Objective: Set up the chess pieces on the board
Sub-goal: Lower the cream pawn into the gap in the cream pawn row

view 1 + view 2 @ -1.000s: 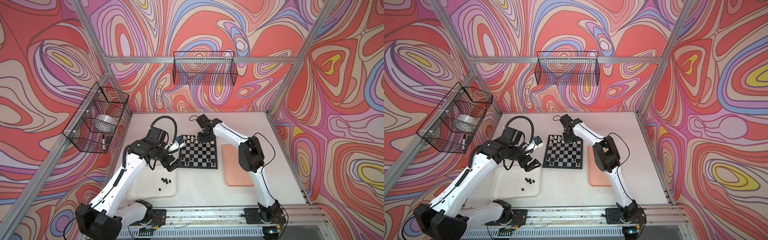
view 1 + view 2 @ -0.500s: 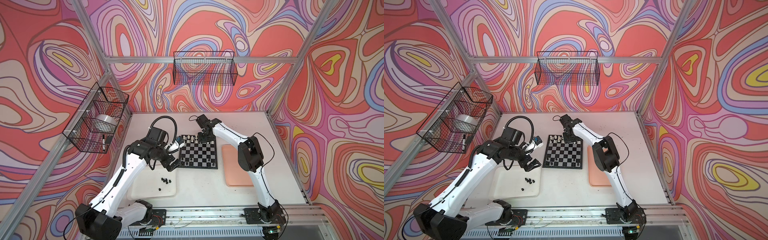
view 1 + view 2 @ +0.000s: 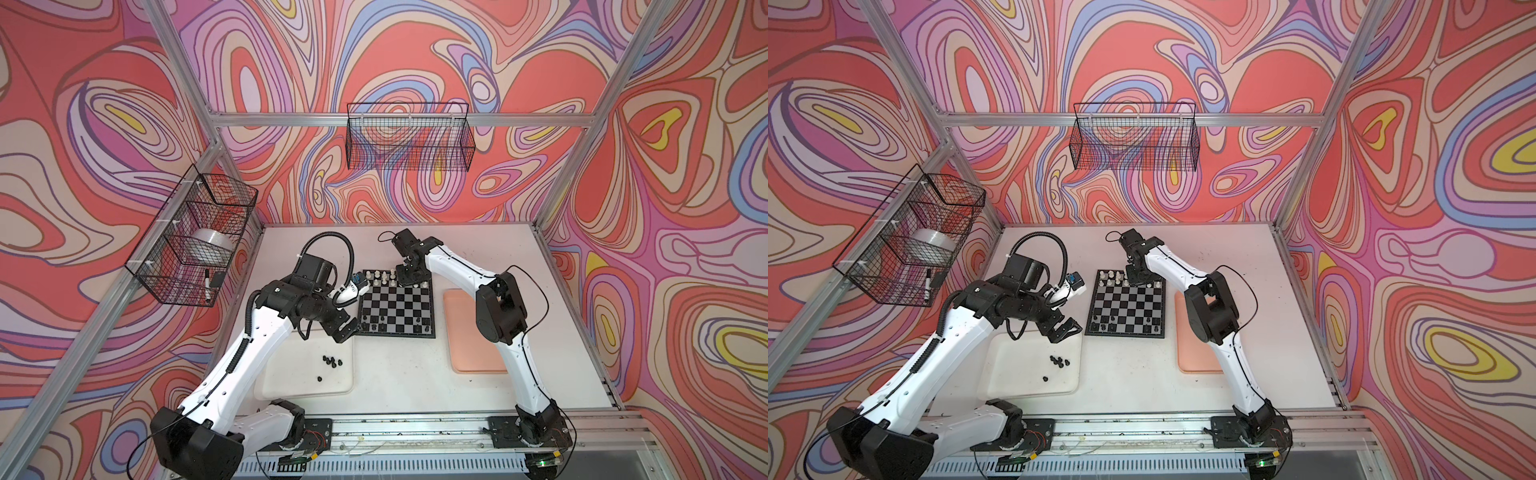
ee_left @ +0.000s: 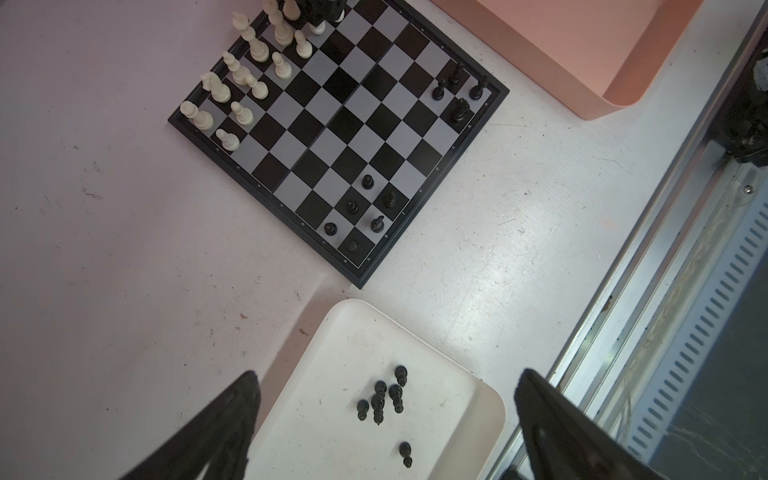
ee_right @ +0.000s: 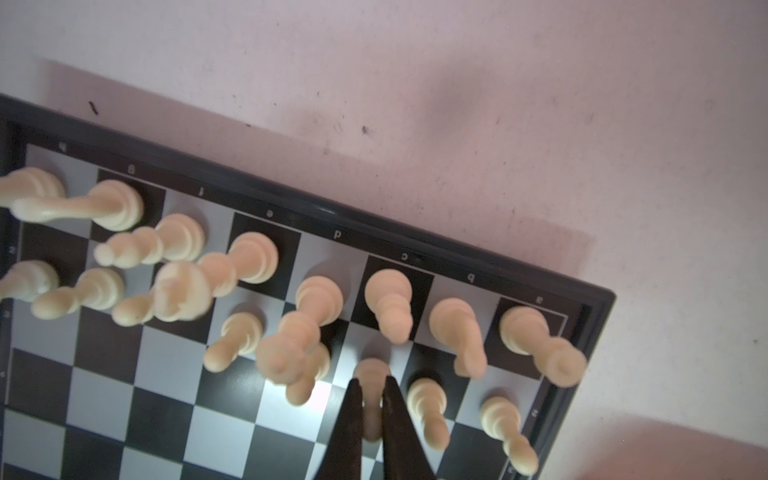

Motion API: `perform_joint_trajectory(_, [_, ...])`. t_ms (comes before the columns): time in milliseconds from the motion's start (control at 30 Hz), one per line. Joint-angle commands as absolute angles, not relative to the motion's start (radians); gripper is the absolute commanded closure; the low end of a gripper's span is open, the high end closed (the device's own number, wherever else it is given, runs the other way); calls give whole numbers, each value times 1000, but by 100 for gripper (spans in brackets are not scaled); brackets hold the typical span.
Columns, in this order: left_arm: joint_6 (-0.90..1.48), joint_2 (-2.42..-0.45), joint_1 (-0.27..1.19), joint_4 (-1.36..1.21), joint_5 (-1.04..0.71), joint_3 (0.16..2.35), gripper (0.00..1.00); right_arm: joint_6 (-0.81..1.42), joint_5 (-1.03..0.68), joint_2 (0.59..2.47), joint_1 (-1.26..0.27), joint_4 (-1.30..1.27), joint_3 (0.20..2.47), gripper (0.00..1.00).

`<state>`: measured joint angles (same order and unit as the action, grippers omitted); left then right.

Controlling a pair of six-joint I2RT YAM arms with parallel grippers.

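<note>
Middle of the board [image 3: 395, 305] lies open; cream pieces [image 4: 216, 87] crowd its far rows, black pieces [image 4: 390, 200] its near corners.

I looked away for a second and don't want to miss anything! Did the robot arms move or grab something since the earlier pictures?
Nothing visibly changed. The right tool stays shut on a cream pawn at the far side of the board. The left tool stays open by the white tray, where the loose black pieces lie as before.
</note>
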<state>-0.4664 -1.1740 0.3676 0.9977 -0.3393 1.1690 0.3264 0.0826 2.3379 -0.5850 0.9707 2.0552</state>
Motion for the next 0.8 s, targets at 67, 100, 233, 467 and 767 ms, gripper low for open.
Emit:
perform_joint_trajectory(67, [-462, -1177, 371, 1009, -342, 1180, 3, 322, 97, 2361, -591, 982, 2064, 91])
perform_joint_trajectory(100, [-462, -1177, 370, 1011, -341, 1180, 3, 321, 97, 2363, -592, 984, 2065, 91])
perform_joint_trajectory(233, [-462, -1174, 371, 1010, -340, 1179, 4, 321, 92, 2364, -591, 980, 2064, 90])
perform_joint_trajectory(467, [-463, -1173, 371, 1009, -340, 1177, 3, 322, 92, 2370, -591, 982, 2069, 89])
perform_joint_trajectory(767, [-463, -1175, 371, 1007, -339, 1176, 4, 322, 91, 2373, -593, 979, 2074, 87])
